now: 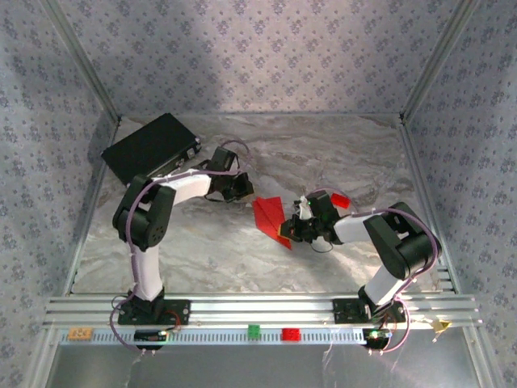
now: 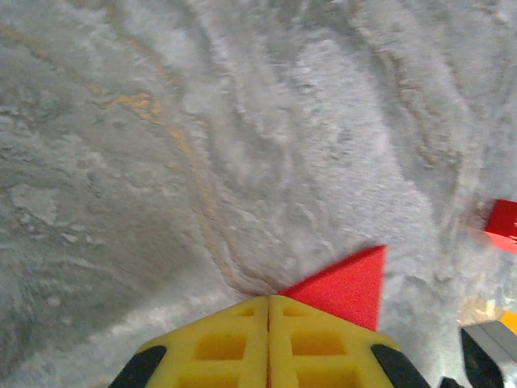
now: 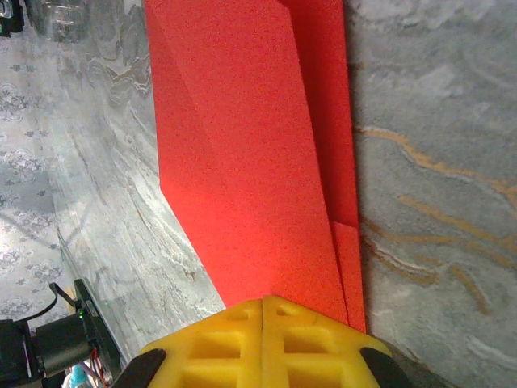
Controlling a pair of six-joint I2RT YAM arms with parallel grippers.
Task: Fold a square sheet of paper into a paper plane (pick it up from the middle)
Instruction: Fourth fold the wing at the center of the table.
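Pinching one paper plane (image 1: 270, 215), right end effector (image 3: 263, 302), left end effector (image 2: 268, 301) closed, maybe pinching too.

paper plane (image 1: 269, 217) central on table (image 1: 202, 259), flat box (image 1: 152, 146) behind left, block (image 1: 339, 199) right

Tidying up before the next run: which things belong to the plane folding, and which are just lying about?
Job: thin bright red partly folded paper sheet; left gripper; right gripper.
Lying about: big flat black box; small chunky red block; small green block.

arms (image 1: 145, 267) (image 1: 378, 281) 2 | paper plane (image 1: 269, 217) 1 | black box (image 1: 152, 145) 1 | red blocks (image 1: 339, 200) (image 1: 291, 334) 2 | green block (image 1: 254, 331) 1
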